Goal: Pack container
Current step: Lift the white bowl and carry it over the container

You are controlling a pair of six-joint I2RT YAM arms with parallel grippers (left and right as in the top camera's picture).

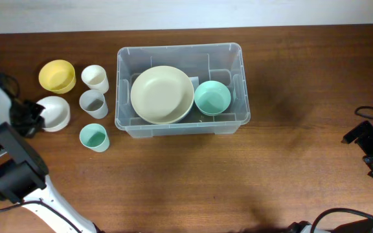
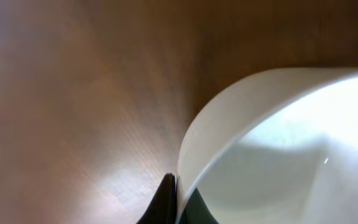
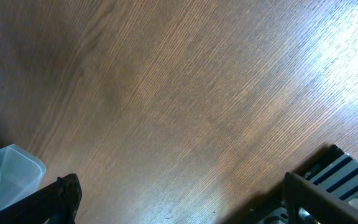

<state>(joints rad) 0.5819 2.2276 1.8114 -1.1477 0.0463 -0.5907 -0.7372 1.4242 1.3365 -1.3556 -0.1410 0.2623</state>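
The container (image 1: 180, 48) is seen in the upper middle of the overhead frame, standing upright on the table (image 1: 238, 181). A pale plate (image 1: 162, 94) lies in its left part, and a mint bowl (image 1: 212, 97) sits in its right part, just beside the plate. One corner of the container (image 3: 11, 167) is also caught at the lower left of the right wrist frame.

Left of the container, five pieces are set out on the table. A yellow bowl (image 1: 57, 76) is placed at the upper left with a white cup (image 1: 94, 78) just beside it. A grey cup (image 1: 93, 103) is found below the white cup, and a teal cup (image 1: 94, 136) lower still. A white bowl (image 1: 54, 113) is seen at the far left, below the yellow bowl.

The left gripper (image 1: 35, 115) is clenched on the white bowl: in the left wrist frame the bowl's rim (image 2: 194, 143) is pinched between the two dark fingers (image 2: 164, 202) at the bottom edge.

The right gripper (image 3: 179, 186) is spread wide over bare table, with nothing held; its arm is seen at the right edge of the overhead frame, well apart from the container.
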